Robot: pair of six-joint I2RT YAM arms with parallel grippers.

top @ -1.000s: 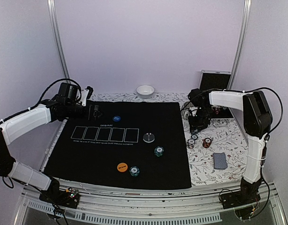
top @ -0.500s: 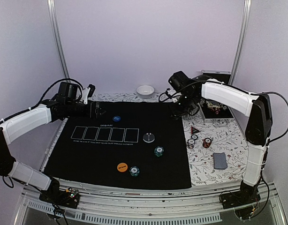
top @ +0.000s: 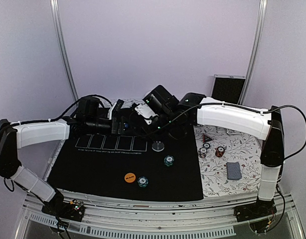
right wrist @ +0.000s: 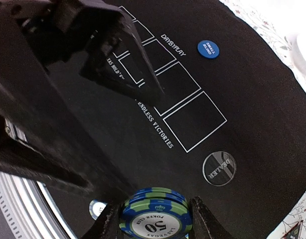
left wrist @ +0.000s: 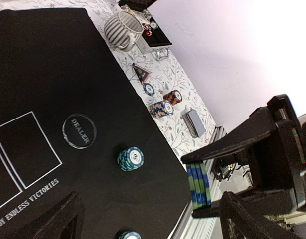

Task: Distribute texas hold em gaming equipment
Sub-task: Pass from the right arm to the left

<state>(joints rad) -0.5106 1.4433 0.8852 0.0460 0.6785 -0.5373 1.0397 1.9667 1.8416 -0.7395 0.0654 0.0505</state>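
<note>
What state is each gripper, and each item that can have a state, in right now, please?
left gripper: open, empty
right gripper: shut on held stack
held stack: clamped between the fingers, off the mat
case: open, lid raised
cards: stacked, face down
dealer button: flat on mat, label up
orange disc: flat on mat

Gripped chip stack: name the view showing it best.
Right wrist: the chip stack sits close in the right claw, 50 readable. Left wrist shows only striped edges. Top view hides it among the arms.
</note>
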